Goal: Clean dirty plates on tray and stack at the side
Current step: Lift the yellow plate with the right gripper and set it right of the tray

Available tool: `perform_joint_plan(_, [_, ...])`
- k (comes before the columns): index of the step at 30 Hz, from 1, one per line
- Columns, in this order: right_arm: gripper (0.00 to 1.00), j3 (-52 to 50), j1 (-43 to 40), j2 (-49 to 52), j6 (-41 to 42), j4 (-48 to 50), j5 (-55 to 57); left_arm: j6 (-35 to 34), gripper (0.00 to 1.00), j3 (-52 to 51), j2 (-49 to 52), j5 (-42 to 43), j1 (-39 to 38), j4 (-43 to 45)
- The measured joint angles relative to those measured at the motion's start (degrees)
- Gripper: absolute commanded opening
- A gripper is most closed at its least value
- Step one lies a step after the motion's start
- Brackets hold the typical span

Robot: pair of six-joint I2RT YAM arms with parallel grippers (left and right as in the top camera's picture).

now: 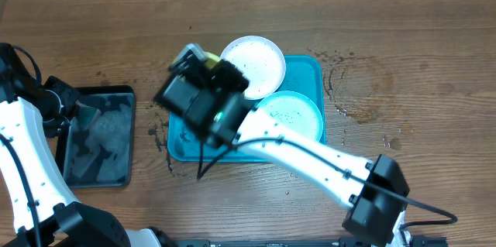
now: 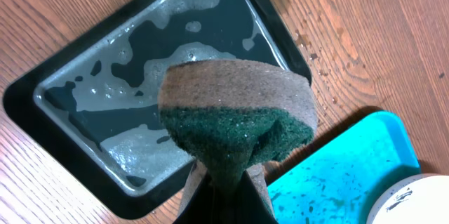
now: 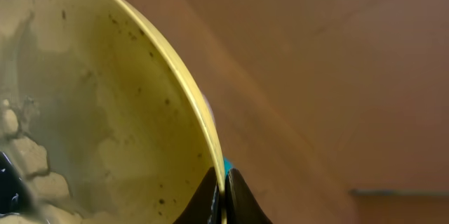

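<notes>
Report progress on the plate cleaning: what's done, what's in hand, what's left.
Done: nothing; no stack shows beside the turquoise tray. In hand: the right jaws pinch the yellow-green plate by its rim, smeared; the left jaws hold the sponge near the soapy black tray. Left: scrub it, then the white plate and light blue plate, both specked, and stack all three.

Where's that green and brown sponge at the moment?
In the left wrist view, the sponge is pinched in the left gripper, held over the black tray of soapy water on the table's left, with the turquoise tray beside it.
</notes>
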Motion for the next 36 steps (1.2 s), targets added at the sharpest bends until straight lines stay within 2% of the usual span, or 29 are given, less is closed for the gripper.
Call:
perform_joint_plan(5, [0.04, 0.0, 4.6, 0.0, -6.1, 2.9, 8.5, 0.0, 0.04, -0.1, 0.0, 0.2, 0.0, 0.0])
perform_joint_plan(12, [0.04, 0.0, 6.1, 0.0, -9.9, 3.0, 12.2, 0.0, 0.04, -0.1, 0.0, 0.2, 0.0, 0.0])
perform_joint_plan(21, [0.04, 0.0, 5.8, 0.0, -9.3, 2.1, 11.5, 0.0, 0.04, -0.1, 0.0, 0.2, 0.0, 0.0])
perform_joint_plan(25, [0.04, 0.0, 4.6, 0.0, -5.8, 0.4, 7.5, 0.0, 0.04, -0.1, 0.0, 0.2, 0.0, 0.0])
perform_joint_plan(29, [0.04, 0.0, 0.8, 0.0, 2.8, -3.1, -3.7, 0.0, 0.04, -0.1, 0.0, 0.3, 0.0, 0.0])
perform_joint_plan(32, [0.04, 0.0, -4.9, 0.0, 8.7, -5.5, -19.6, 0.0, 0.04, -0.1, 0.0, 0.4, 0.0, 0.0])
perform_joint_plan(36, [0.04, 0.0, -17.4, 0.0, 15.3, -8.8, -44.0, 0.0, 0.04, -0.1, 0.0, 0.8, 0.0, 0.0])
